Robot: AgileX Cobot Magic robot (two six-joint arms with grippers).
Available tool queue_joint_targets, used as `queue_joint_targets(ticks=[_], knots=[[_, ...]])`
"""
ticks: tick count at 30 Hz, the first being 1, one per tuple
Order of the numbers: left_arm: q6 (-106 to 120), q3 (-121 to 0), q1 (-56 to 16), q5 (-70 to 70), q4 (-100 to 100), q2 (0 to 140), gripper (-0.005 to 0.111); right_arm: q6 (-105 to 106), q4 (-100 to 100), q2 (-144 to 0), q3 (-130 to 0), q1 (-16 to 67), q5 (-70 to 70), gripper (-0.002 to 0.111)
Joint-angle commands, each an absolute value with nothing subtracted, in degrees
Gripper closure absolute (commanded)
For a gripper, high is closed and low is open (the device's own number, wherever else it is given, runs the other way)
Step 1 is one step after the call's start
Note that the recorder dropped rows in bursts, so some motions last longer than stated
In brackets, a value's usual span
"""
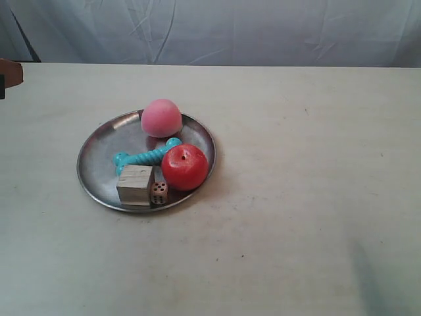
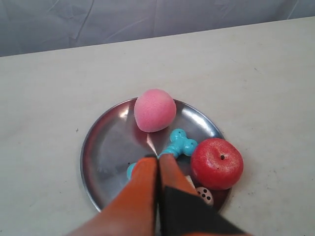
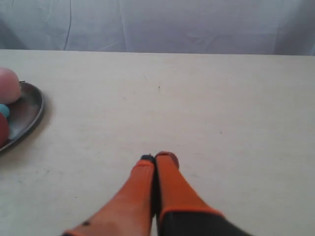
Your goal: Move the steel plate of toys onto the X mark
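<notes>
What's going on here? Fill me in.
Nothing is being held yet. The steel plate sits on the table carrying a pink ball, red apple, teal bone, wooden cube and die. The left tool is shut, aimed at the plate. The right tool is shut, facing the table beside it. No X mark shows.

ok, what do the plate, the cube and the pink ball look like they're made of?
Steel plate: metal, probably steel. It has a polished finish, with bright glare and blurred reflections on its surface.
Wooden cube: pale, bare wood with a matte surface and faint grain lines on its faces.
Pink ball: matte and slightly fuzzy-looking, with no highlights. It could be foam or soft rubber; I can't tell which.
</notes>
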State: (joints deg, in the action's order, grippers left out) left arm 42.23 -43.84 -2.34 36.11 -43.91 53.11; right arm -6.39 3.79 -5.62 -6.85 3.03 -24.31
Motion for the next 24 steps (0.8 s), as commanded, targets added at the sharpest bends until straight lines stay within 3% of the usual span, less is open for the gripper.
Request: queue_joint_targets(ticks=[1, 18, 24], knots=[[42.4, -43.7, -2.4, 35.8, -44.1, 52.7, 0.106, -6.0, 0.4, -5.3, -4.9, 2.7, -22.5, 0.107], [42.4, -43.6, -2.4, 35.9, -44.1, 52.7, 0.106, -6.0, -0.7, -5.3, -4.9, 2.7, -22.9, 0.107], [41.0, -41.6, -2.4, 25.5, -37.1, 48.8, 0.106, -6.0, -1.7, -5.3, -4.9, 2.8, -22.9, 0.107]])
